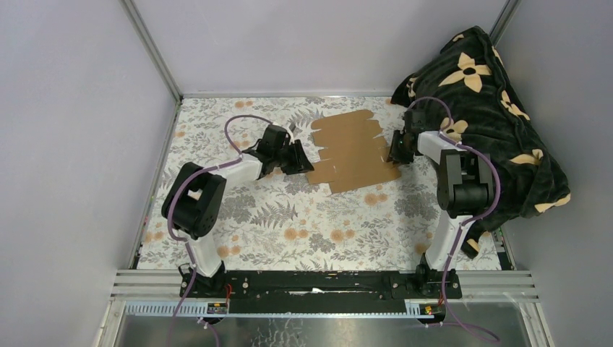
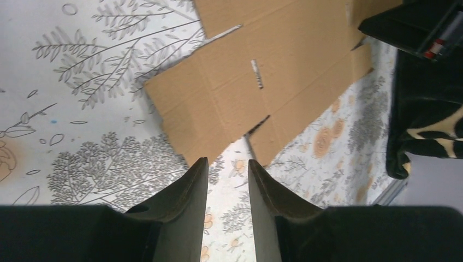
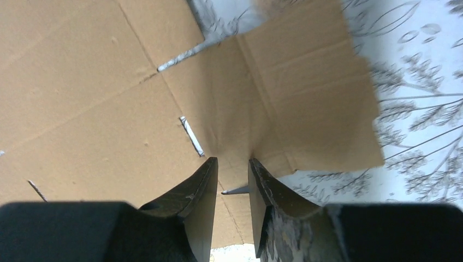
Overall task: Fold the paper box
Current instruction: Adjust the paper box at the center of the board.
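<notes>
Where the left arm reaches over the flowered tablecloth (image 1: 289,224), the left gripper (image 2: 227,162) sits low at the left edge of the paper box (image 1: 353,150). Its fingers stand narrowly apart with cloth showing between them, nothing held, tips just short of the cardboard edge. Box: flat die-cut sheet, unfolded, mid-table toward the far wall, between both grippers. Right gripper (image 3: 233,160): on the sheet's right edge, fingers close together over a slit, cardboard puckered just ahead of the tips. Pinching or not: not pinching. Dark flowered blanket (image 1: 499,108) heaped at far right.
</notes>
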Tool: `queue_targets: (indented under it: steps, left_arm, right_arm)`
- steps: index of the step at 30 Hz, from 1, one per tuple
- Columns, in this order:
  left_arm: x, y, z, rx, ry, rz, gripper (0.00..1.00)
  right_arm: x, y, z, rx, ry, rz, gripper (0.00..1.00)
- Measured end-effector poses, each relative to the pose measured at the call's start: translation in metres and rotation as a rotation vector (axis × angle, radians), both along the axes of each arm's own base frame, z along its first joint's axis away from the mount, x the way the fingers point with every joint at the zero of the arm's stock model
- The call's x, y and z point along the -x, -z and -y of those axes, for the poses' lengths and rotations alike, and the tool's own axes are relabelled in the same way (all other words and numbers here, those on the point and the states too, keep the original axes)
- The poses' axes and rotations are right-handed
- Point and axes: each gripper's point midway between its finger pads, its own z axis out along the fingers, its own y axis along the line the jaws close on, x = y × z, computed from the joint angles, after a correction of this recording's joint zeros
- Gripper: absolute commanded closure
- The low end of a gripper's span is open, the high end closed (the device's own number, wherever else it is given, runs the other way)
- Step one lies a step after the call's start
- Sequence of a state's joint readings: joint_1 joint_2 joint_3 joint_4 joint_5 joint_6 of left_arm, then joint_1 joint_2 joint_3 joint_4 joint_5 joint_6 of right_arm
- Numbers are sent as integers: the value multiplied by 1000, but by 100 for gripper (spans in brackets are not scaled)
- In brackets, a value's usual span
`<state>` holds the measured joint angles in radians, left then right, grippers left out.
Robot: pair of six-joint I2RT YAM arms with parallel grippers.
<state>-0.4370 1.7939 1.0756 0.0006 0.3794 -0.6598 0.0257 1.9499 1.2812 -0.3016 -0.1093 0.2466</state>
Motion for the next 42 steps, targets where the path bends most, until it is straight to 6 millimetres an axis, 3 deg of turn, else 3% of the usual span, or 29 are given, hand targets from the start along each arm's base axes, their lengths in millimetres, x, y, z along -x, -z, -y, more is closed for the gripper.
queue_targets:
  steps: [8, 15, 23, 26, 29, 33, 36, 38, 42]
  left_arm:
    - [7, 39, -13, -70, -45, -56, 62]
    - [15, 52, -21, -97, -63, -74, 62]
    - [46, 50, -38, -118, -80, -78, 63]
    - [62, 40, -41, -110, -77, -62, 63]
    - [75, 23, -41, -96, -76, -25, 55]
    - [76, -9, -41, -70, -88, 43, 42]
    - [64, -32, -37, -67, -93, 79, 26]
    - [48, -51, -30, -58, -91, 114, 3]
    - [13, -80, -8, -26, -67, 169, 2]
  right_arm:
    - [28, 5, -34, 42, -68, 10, 65]
    - [61, 5, -56, 60, -127, 15, 65]
    - [101, 5, -56, 78, -153, -5, 66]
    - [114, 5, -52, 91, -152, -26, 66]
    - [123, 4, -51, 100, -157, -47, 64]
    - [129, -7, -58, 75, -178, -40, 50]
    - [125, -32, -66, 35, -190, 4, 43]
    - [113, -58, -74, 4, -196, 64, 39]
    - [79, -112, -84, -31, -192, 209, 38]
